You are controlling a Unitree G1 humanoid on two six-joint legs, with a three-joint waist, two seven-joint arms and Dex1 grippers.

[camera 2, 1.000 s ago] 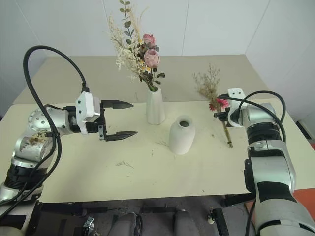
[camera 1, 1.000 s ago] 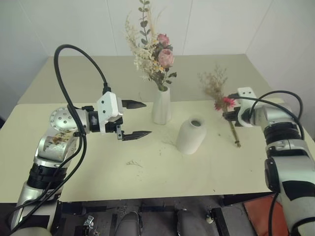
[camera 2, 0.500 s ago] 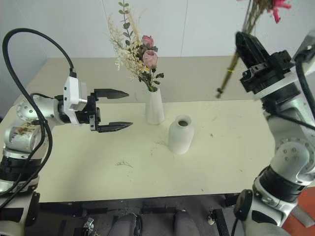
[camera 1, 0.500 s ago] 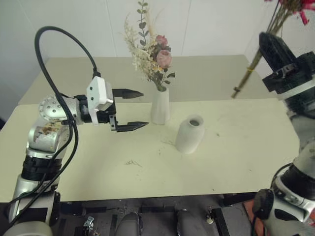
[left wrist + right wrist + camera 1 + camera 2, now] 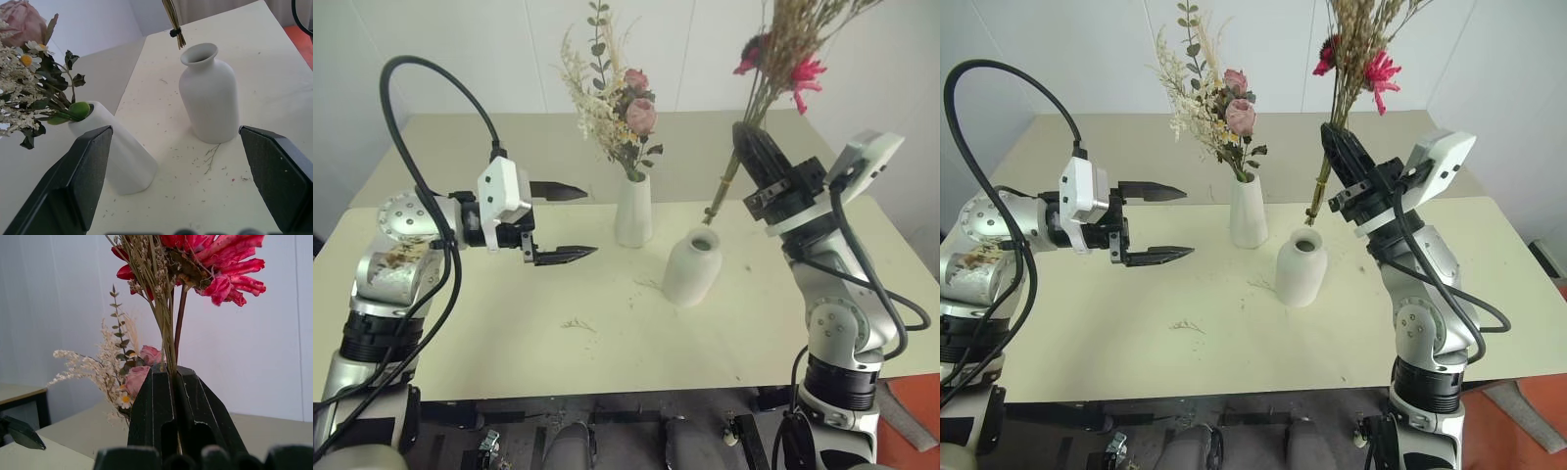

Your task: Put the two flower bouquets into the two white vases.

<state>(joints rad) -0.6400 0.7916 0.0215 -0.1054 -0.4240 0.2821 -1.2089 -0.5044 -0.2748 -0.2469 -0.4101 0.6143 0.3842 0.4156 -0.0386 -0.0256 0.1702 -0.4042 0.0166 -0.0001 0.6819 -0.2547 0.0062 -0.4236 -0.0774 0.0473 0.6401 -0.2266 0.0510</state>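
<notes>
The slim bouquet (image 5: 773,69), thin beige dried stalks with a spiky red-pink bloom, rises steeply in the upper right of the head view. The right gripper (image 5: 754,157) has its black fingers clamped tight on the stalks. The bound stem ends hang just above and a little behind the mouth of the short vase (image 5: 692,266), apparently not yet inside it, though the angle makes this hard to judge.

That vase is matte white, rounded, with a flared lip, standing at the frame's centre. Just to its upper left stands the tall vase (image 5: 634,209), narrow and tapering, already holding the bushy bouquet (image 5: 612,103) of cream sprigs, pink roses and green leaves.

At centre left the left gripper (image 5: 566,222) hovers with its pointed fingers spread wide, holding nothing, near the tall vase.

The pale table (image 5: 607,362) is smooth, flecked with dried crumbs, with bare room toward its front edge.
</notes>
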